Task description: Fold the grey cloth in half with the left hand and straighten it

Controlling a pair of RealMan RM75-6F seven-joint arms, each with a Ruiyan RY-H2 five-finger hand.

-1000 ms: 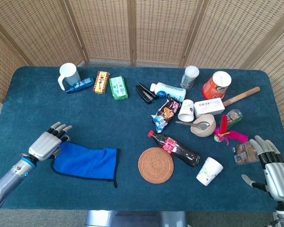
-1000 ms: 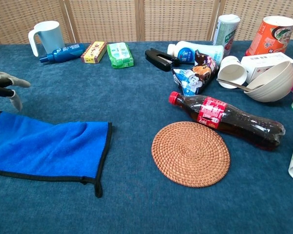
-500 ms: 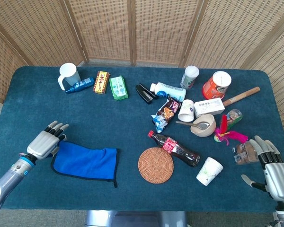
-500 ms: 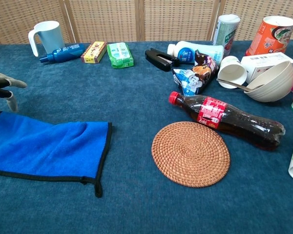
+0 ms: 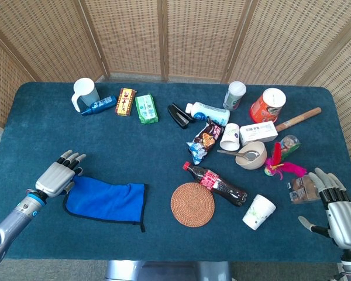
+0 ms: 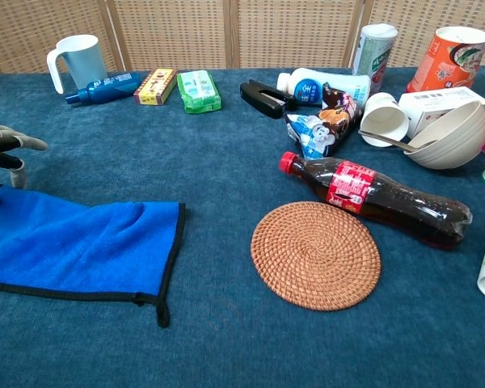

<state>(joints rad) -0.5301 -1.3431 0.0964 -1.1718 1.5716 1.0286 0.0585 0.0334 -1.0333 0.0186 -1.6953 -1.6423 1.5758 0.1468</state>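
The left hand point(image 5: 57, 177) hovers, fingers apart and empty, at the blue-looking cloth point(image 5: 105, 199). Smoothing should press outward along the fold.

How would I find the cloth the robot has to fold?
Look at the near left part of the blue table. Beside the left hand lies the cloth, flat. It is bright blue with a black edge, the only soft thing there.
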